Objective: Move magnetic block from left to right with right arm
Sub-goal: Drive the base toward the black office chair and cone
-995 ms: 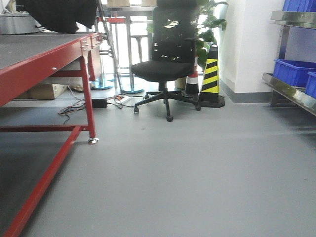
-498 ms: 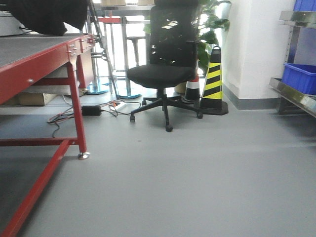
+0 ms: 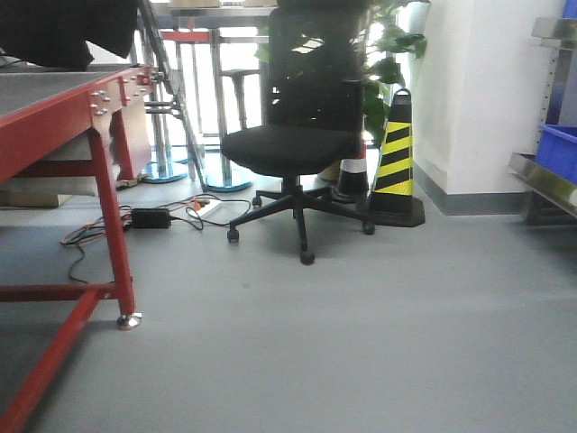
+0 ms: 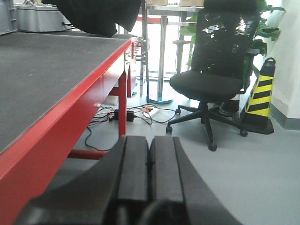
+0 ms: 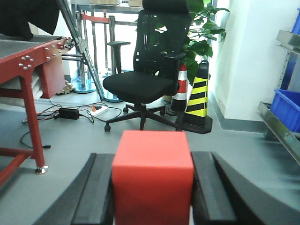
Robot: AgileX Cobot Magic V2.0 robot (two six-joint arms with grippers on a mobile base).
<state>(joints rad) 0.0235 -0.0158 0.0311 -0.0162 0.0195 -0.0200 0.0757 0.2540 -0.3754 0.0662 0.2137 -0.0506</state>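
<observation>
Pick judged done: magnetic block (image 5: 152,176) pinched in R gripper (image 5: 153,190), held in air. L gripper (image 4: 149,161) pressed together, empty. Left to do: set-down on right side + release; target spot not seen.

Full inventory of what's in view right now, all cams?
magnetic block: 1, red, between the right pincer's fingers
office chair: 1, black, mid floor
yellow-black cone: 1, by the wall, right of the chair
red-white cone: 1, partly hidden behind the chair
table: 1, red frame, dark top, left
plant: 1, green, behind the chair
bins: at least 2, blue, on the metal shelves, right
cables: several, floor left of the chair
left pincer: black, shut, empty
right pincer: black, shut on the block
</observation>
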